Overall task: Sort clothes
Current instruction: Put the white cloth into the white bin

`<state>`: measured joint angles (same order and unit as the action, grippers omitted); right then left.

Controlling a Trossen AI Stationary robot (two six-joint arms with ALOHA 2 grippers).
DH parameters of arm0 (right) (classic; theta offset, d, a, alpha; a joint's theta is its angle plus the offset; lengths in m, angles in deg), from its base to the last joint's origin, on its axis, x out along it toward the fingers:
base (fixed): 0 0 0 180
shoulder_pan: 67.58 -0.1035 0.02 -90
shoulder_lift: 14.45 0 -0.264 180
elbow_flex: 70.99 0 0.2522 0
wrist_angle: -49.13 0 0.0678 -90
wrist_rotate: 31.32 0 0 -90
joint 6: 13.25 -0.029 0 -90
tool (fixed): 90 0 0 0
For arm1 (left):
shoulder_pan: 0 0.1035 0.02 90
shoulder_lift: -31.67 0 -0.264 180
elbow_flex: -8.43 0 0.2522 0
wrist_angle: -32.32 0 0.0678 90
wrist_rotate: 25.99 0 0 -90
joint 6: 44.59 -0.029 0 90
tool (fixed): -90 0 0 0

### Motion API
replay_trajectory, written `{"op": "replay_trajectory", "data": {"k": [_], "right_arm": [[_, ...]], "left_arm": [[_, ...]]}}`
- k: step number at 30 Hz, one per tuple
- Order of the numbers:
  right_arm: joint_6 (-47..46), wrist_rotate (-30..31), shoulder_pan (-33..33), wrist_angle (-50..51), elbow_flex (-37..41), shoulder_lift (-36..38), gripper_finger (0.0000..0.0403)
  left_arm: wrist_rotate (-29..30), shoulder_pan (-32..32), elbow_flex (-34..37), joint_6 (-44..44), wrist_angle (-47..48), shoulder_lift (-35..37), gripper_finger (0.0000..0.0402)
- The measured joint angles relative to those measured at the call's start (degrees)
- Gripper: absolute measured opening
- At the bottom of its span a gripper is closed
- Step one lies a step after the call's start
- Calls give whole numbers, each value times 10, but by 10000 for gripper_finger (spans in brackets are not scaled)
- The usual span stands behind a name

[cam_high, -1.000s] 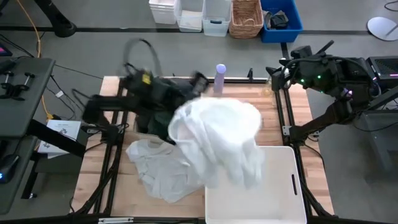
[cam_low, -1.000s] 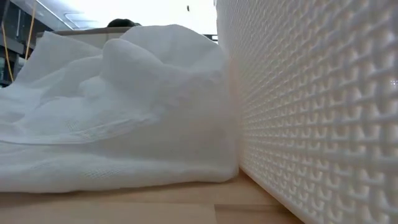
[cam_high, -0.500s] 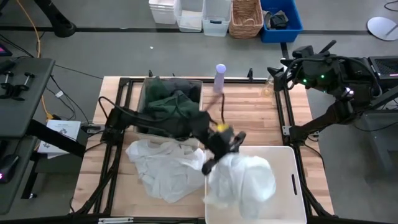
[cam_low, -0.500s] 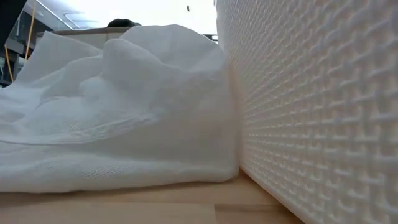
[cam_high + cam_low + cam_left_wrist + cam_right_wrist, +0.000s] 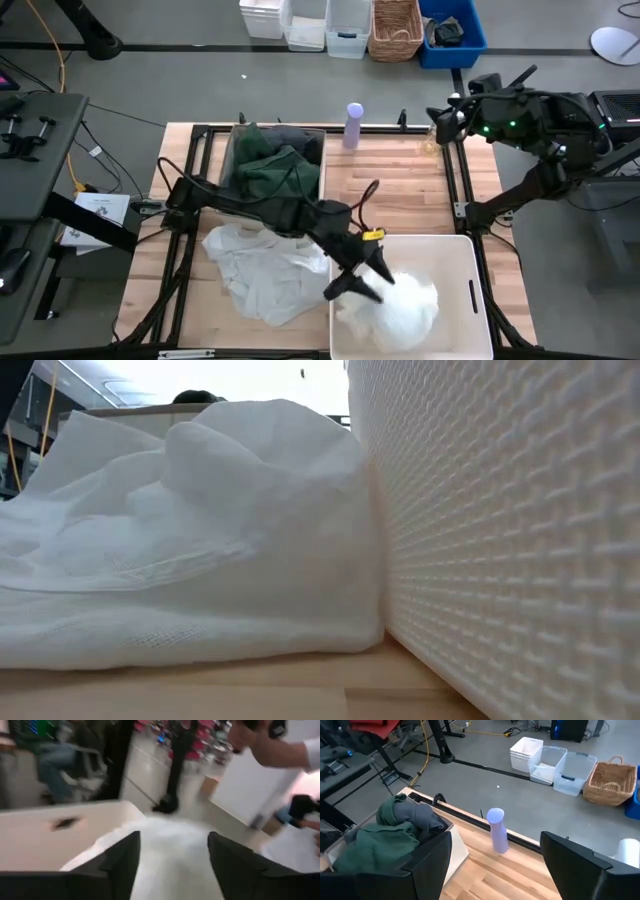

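Note:
A white garment (image 5: pixel 405 305) (image 5: pixel 170 845) lies bunched inside the white plastic bin (image 5: pixel 455 245) at the table's near right. My left gripper (image 5: pixel 362 282) (image 5: pixel 172 855) hovers open just above it, at the bin's left side; whether a finger touches the cloth I cannot tell. A pile of white pieces (image 5: pixel 260 270) (image 5: pixel 180 540) rests on the table against the bin's left wall (image 5: pixel 500 540). A dark green top (image 5: pixel 265 165) (image 5: pixel 375 845) and a dark grey top (image 5: pixel 420 817) lie in a tray at the far left. My right gripper (image 5: pixel 440 120) (image 5: pixel 495 865) waits open at the far right edge.
A lavender bottle (image 5: pixel 354 125) (image 5: pixel 497 830) stands at the far edge, mid-table. Bare wood lies between it and the bin. Beyond the table stand floor bins and a wicker basket (image 5: pixel 396 28). A person's hand (image 5: pixel 270 745) shows in the room behind.
My left gripper has swung from above the table's middle toward the near right, down over the bin, carrying the white garment. It has then opened, and the garment has dropped into the bin in a heap.

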<state>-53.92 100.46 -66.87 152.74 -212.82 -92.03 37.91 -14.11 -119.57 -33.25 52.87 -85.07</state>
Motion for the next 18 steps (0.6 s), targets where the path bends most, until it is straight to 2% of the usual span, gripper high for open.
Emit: {"op": "replay_trajectory", "data": {"k": [3,7,8,10,12,15,18], "right_arm": [[-26,-3,0,1,0,-6,298],[-50,-14,0,1,0,-13,298],[-57,-19,0,1,0,-17,298],[-69,-29,0,1,0,-22,298],[-83,-33,0,1,0,-30,298],[-95,-49,0,1,0,-42,298],[-95,-62,0,1,0,-51,298]], "left_arm": [[-50,-4,0,-6,84,21,250],[-42,-13,0,-44,292,84,258],[-23,-19,0,-65,345,100,257],[52,-37,0,-101,436,132,251],[129,-60,15,-124,478,168,245],[211,-88,89,-123,472,235,238],[280,-103,220,-84,425,304,235]]}}
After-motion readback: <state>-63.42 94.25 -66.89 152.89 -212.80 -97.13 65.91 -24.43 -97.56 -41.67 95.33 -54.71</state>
